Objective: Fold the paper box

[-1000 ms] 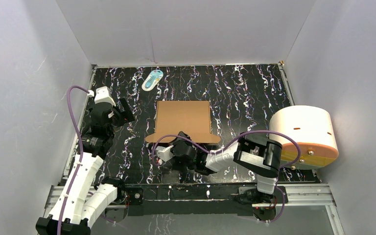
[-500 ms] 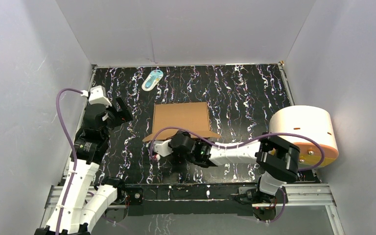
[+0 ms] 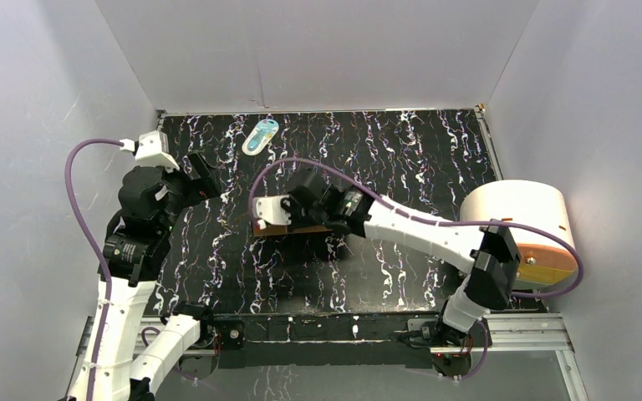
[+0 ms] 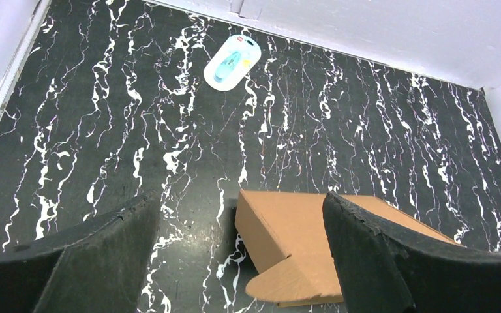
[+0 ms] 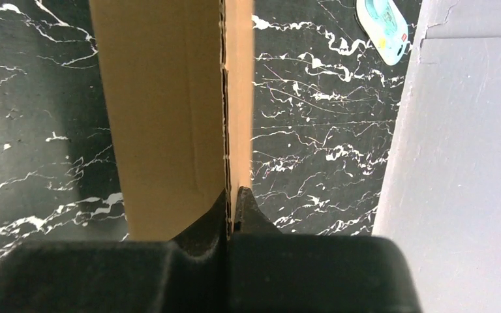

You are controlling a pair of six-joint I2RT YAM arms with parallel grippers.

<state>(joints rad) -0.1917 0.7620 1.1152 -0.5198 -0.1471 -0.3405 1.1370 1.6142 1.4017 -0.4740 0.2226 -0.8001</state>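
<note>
Paper box (image 4: 300,241) sat mid-frame in top view, one panel tilted up off black marbled tabletop (image 3: 418,159). R gripper (image 5: 231,195) was pinched tight on its edge. L gripper (image 4: 240,210) gaped wide, empty, frame-left of it. Step: prob. folding a panel up; next needs L bracing the sheet. Oval item (image 3: 260,135) upper centre-left, cream cylinder (image 3: 514,221) at right, grey walls.

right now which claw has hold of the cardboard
The right claw, pinched shut on an edge of the cardboard; the left claw hangs open, off to the side.
</note>
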